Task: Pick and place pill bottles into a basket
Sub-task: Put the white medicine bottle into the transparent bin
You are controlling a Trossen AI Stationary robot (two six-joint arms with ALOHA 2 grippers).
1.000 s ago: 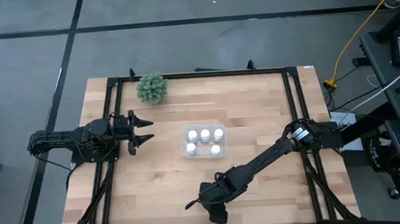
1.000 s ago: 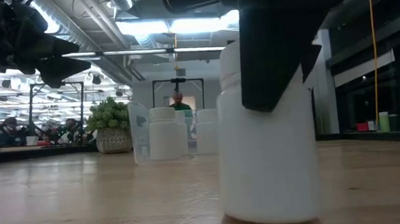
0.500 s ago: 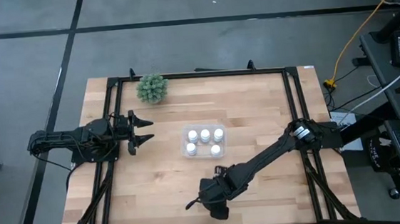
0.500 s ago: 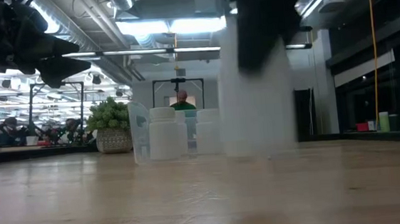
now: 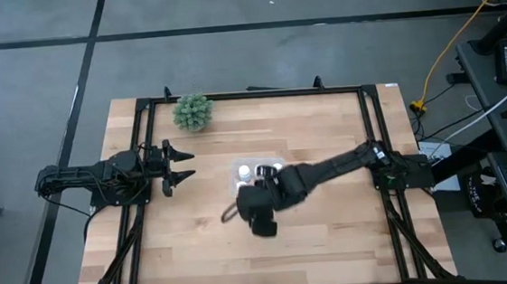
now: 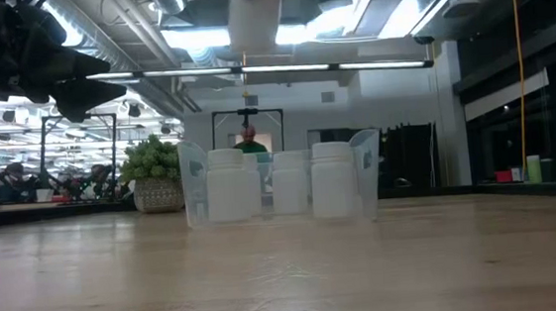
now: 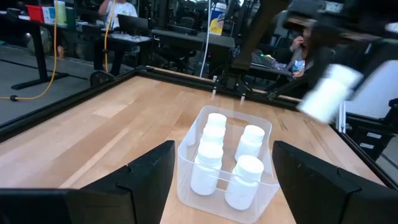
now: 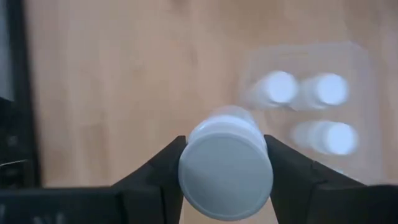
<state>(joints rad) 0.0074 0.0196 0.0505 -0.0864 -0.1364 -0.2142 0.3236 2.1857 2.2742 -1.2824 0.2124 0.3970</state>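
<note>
Six bottles: five are standing in the basket (image 7: 186, 163), one is riding in the right gripper (image 8: 225, 163).
Held bottle (image 8: 226, 168): small white cylinder with a round white cap, cap end facing the wrist camera; it is hanging in the air well above the table (image 5: 325, 127), over the basket's edge at 6 o'clock in the high view.
Same bottle, other views: in the left wrist view it is showing tilted and blurred (image 7: 328, 93); in the low view it is sitting at the top edge (image 6: 253, 18), above the basket.
Basket bottles (image 7: 209, 167): white, upright, capped, standing close together in two rows, three and two.
Basket: clear, low-walled, rounded corners, resting near the table's middle; in the high view the right arm is covering most of it.
Right gripper: both dark fingers (image 8: 160, 171) are pressing the bottle's sides, closed partway on it.
Left gripper (image 5: 186, 165): jaws are standing apart with nothing between them, hovering at 9 o'clock from the basket, well apart from it.
Plant (image 5: 193, 112): green and bushy, sitting at 11 o'clock from the basket, near the table's far edge.
Background: a person in green (image 6: 249, 141) is showing beyond the basket in the low view.
</note>
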